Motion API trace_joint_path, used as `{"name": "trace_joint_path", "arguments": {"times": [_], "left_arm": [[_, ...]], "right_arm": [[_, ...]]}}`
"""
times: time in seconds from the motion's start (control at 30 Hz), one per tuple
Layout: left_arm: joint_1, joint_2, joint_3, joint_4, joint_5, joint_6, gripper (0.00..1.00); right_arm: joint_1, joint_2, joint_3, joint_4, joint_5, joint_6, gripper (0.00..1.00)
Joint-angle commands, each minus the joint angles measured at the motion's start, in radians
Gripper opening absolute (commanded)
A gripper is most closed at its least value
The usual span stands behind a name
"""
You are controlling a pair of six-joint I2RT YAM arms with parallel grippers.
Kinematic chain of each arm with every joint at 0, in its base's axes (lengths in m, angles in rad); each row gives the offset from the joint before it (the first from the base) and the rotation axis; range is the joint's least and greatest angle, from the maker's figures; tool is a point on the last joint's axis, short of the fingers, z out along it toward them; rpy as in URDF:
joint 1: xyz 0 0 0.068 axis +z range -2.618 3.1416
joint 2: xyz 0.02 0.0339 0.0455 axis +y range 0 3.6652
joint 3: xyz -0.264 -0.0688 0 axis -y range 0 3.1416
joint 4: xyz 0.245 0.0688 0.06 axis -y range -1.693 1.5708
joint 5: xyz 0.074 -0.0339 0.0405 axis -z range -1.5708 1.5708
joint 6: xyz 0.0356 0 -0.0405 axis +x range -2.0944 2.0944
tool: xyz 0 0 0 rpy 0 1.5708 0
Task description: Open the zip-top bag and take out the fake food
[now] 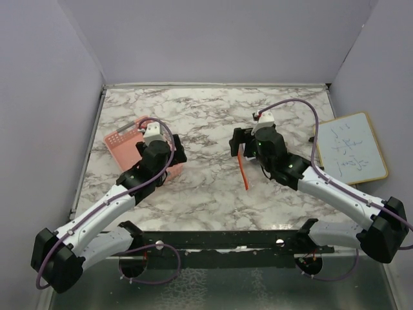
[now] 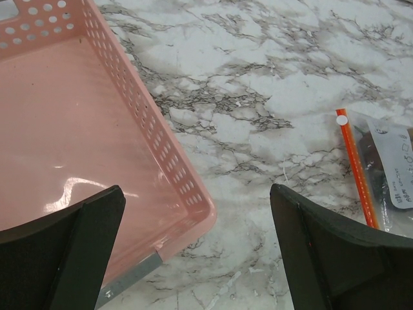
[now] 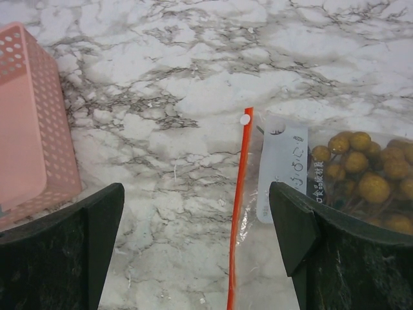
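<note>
The zip-top bag (image 3: 284, 161) lies flat on the marble table, its orange-red zip strip (image 3: 240, 194) running toward me. Through the clear plastic I see the fake food (image 3: 361, 171), a bunch of golden-brown balls, beside a white label. My right gripper (image 3: 197, 190) hovers open over the bag's mouth, the strip between its fingers and nothing gripped. From above, the strip (image 1: 244, 169) shows just under the right gripper (image 1: 248, 147). My left gripper (image 2: 197, 194) is open and empty over the basket's corner, with the bag (image 2: 387, 168) to its right.
A pink perforated basket (image 1: 126, 143) stands at the left of the table, its corner (image 2: 193, 213) under my left gripper and its side (image 3: 29, 116) at the left of the right wrist view. A small framed whiteboard (image 1: 352, 148) lies at the right. Walls enclose the table.
</note>
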Motion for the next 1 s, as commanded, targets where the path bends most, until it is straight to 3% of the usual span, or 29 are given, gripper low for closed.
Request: {"name": "trace_joint_path", "arguments": {"times": [0.0, 0.13, 0.3, 0.4, 0.47, 0.57, 0.73, 0.97], "left_arm": [[-0.006, 0.027, -0.026, 0.073, 0.017, -0.021, 0.99], [-0.027, 0.099, -0.017, 0.134, 0.055, -0.035, 0.99], [-0.152, 0.244, 0.018, 0.250, 0.014, -0.055, 0.99], [-0.227, 0.362, 0.064, 0.304, 0.019, -0.047, 0.98], [-0.264, 0.436, 0.093, 0.333, -0.003, -0.046, 0.98], [-0.281, 0.515, 0.107, 0.411, 0.006, -0.070, 0.94], [-0.285, 0.612, 0.137, 0.505, 0.067, -0.118, 0.90], [-0.284, 0.640, 0.129, 0.547, 0.069, -0.147, 0.89]], "right_arm": [[0.003, -0.004, 0.001, -0.036, 0.116, 0.002, 0.94], [-0.024, 0.010, 0.014, -0.056, 0.106, 0.019, 0.95], [-0.176, 0.033, 0.016, -0.132, -0.090, 0.113, 0.91], [-0.351, -0.097, -0.086, -0.111, -0.316, 0.243, 0.86], [-0.407, -0.229, -0.174, -0.051, -0.388, 0.288, 0.85], [-0.417, -0.334, -0.212, -0.072, -0.405, 0.341, 0.95], [-0.421, -0.327, -0.177, -0.253, -0.417, 0.421, 0.95], [-0.421, -0.414, -0.311, -0.225, -0.435, 0.463, 0.94]]}}
